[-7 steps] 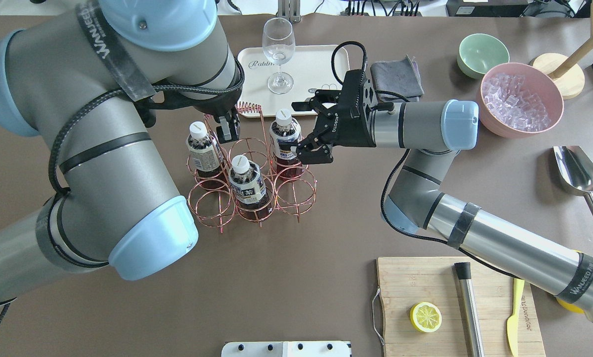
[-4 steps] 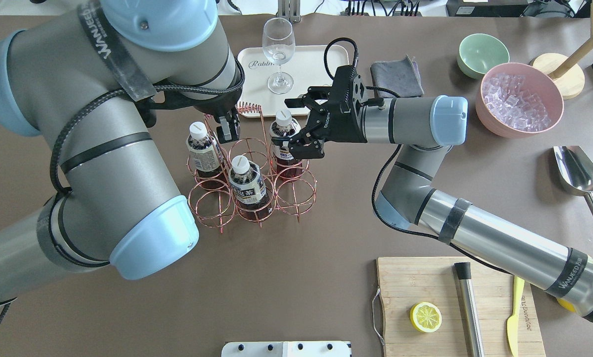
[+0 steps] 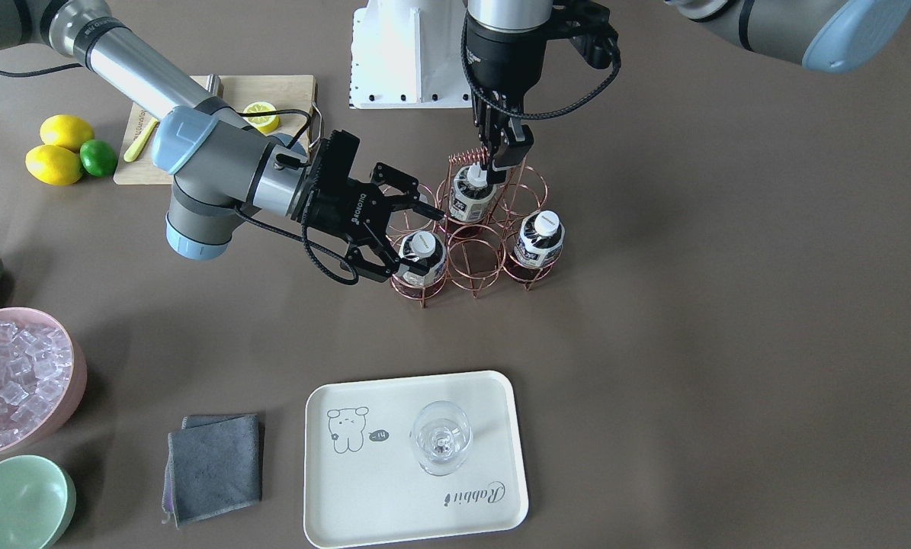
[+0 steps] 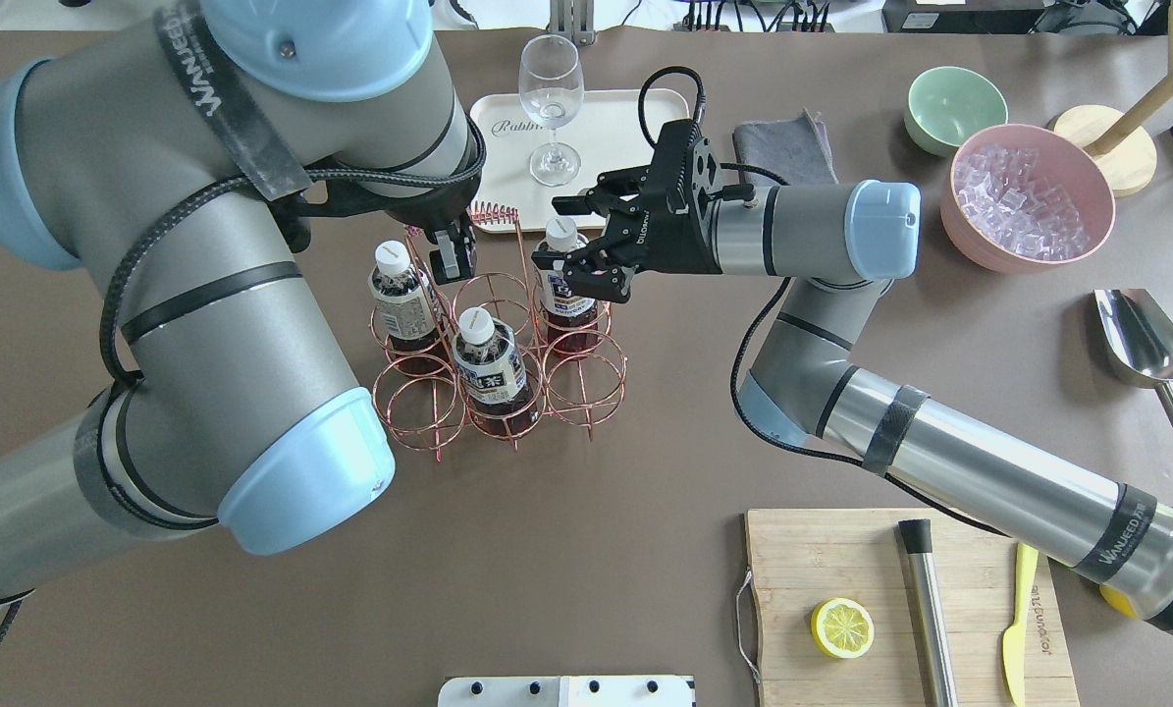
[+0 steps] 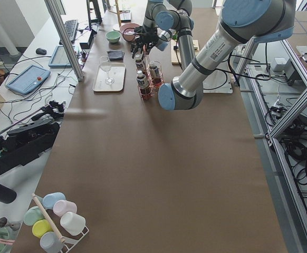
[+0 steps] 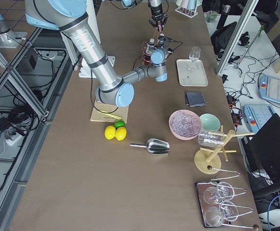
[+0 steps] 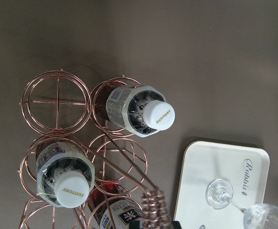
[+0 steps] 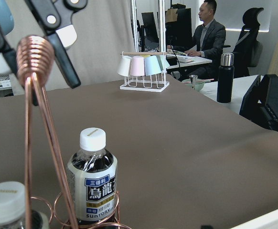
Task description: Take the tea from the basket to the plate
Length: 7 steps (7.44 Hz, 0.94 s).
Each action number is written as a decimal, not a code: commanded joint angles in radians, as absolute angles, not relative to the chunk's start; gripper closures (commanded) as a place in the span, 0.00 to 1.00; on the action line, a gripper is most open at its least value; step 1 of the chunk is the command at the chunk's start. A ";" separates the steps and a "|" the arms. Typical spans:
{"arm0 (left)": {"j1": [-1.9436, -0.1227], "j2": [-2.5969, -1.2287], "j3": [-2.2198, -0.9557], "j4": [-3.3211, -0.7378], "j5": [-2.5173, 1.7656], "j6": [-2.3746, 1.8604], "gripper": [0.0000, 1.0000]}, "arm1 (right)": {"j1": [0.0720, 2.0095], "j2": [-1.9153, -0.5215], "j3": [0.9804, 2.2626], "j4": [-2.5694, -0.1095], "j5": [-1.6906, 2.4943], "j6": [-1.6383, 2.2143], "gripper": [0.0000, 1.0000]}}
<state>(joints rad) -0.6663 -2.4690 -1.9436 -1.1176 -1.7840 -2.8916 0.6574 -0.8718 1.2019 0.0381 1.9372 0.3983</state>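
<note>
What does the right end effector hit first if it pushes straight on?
Likely the tea bottle nearest the plate, in the basket's corner cell; the open right end effector flanks it, though depth is unclear.

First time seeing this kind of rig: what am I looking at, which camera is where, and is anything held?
These are two robot arms at a brown table. Two pictures come from fixed cameras, one behind the robot and one facing it; two look along the table from its ends; two sit on the wrists. The right claw is open, fingers either side of a tea bottle standing in the copper wire basket, not gripping yet. The left claw is at the basket's coiled handle; whether it clamps is unclear. The cream tray holds only a stemmed glass. A bowl of ice and a grey cloth lie nearby.
</note>
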 commanded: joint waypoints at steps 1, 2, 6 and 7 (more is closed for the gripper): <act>-0.667 -2.468 -1.948 -1.114 -1.786 -2.892 1.00 | 0.669 -0.871 1.207 0.028 1.939 0.425 1.00; -0.667 -2.468 -1.948 -1.111 -1.786 -2.892 1.00 | 0.673 -0.871 1.222 0.028 1.940 0.425 1.00; -0.669 -2.471 -1.957 -1.100 -1.789 -2.895 1.00 | 0.724 -0.870 1.311 -0.018 1.968 0.477 1.00; -0.669 -2.471 -1.956 -1.100 -1.787 -2.896 1.00 | 0.747 -0.870 1.350 -0.049 1.980 0.507 1.00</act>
